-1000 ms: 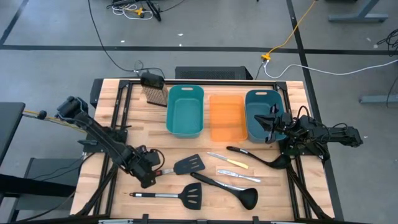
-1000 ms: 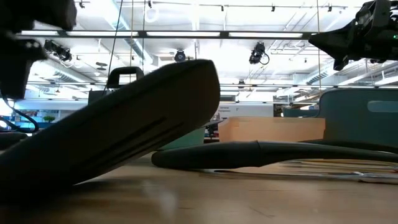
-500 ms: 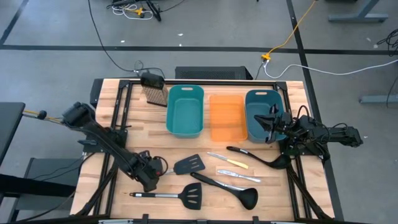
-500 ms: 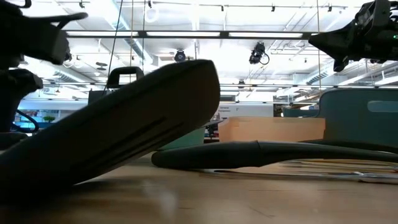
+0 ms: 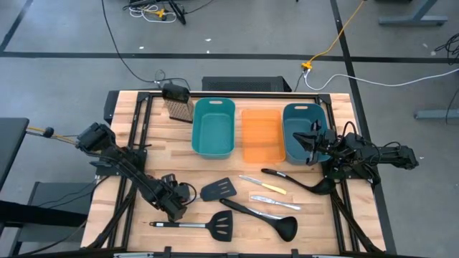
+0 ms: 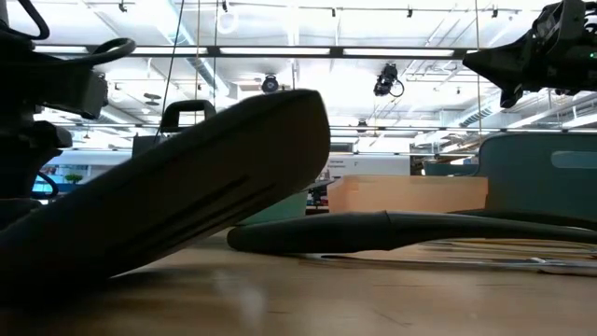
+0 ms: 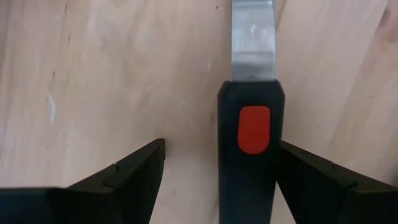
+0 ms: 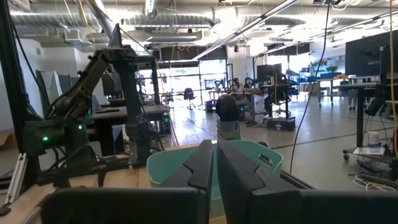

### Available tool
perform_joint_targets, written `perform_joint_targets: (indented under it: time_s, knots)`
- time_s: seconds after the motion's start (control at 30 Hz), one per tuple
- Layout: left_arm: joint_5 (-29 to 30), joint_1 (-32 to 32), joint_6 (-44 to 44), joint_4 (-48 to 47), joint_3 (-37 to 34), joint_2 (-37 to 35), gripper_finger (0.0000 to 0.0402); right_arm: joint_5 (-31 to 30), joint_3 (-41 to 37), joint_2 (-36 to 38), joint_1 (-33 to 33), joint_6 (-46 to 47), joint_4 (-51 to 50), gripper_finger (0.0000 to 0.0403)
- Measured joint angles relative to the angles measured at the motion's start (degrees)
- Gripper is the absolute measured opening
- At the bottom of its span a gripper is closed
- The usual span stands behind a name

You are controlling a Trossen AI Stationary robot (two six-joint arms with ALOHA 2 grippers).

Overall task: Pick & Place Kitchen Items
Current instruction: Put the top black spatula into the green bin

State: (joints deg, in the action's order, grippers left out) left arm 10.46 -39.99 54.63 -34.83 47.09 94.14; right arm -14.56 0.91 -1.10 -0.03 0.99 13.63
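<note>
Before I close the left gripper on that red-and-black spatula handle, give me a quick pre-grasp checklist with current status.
1. Left gripper open: ok.
2. Black handle with red patch of the black slotted spatula lies between the fingers: ok, nearer one finger.
3. Fingers reach table level: cannot tell.
4. Steel-handled slotted spatula apart from the grasp: ok.
5. Right gripper shut, over the right teal plastic bin, away: ok.
6. Left teal plastic bin free to receive: ok.
</note>
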Motion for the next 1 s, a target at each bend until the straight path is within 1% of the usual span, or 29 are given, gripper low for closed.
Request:
perform_joint_targets:
  time_s: [0.07,0.13,0.2,0.4,0.6,0.7,0.77,0.9,1.0]
  knots:
    - [-0.31,0.02,-0.05,0.02,0.0,0.03,0.0283,0.01,0.0,0.0,0.02,0.0,0.0,0.0032]
    - [-0.59,0.02,0.0,0.02,-0.02,0.07,0.0259,-0.01,0.0,0.0,0.0,0.0,0.0,0.0032]
    - [-0.68,0.03,0.05,-0.05,-0.05,0.1,0.0228,-0.01,0.0,0.0,0.02,0.0,0.0,0.0032]
    - [-1.27,0.07,0.84,-0.15,-0.11,0.12,0.0119,0.01,0.0,0.0,0.02,-0.01,0.0,0.0032]
    - [-2.51,0.06,1.18,-0.58,0.54,-1.62,0.0115,0.01,0.0,0.0,0.0,-0.02,0.0,0.0032]
    - [-2.32,-0.17,-1.67,-1.5,2.99,-3.77,0.0115,0.01,0.0,0.0,0.02,-0.02,0.01,0.0032]
    - [-0.64,-0.16,-4.1,-2.11,5.11,-4.45,0.0115,-0.01,0.0,0.0,0.02,-0.02,0.04,0.0032]
    - [4.25,-0.04,-7.9,-8.54,11.21,-4.77,0.0115,0.0,0.0,0.0,0.0,-0.02,0.04,0.0032]
    - [10.38,0.0,-9.98,-19.33,18.06,-4.86,0.0115,0.01,0.0,0.0,0.0,-0.02,0.09,0.0032]
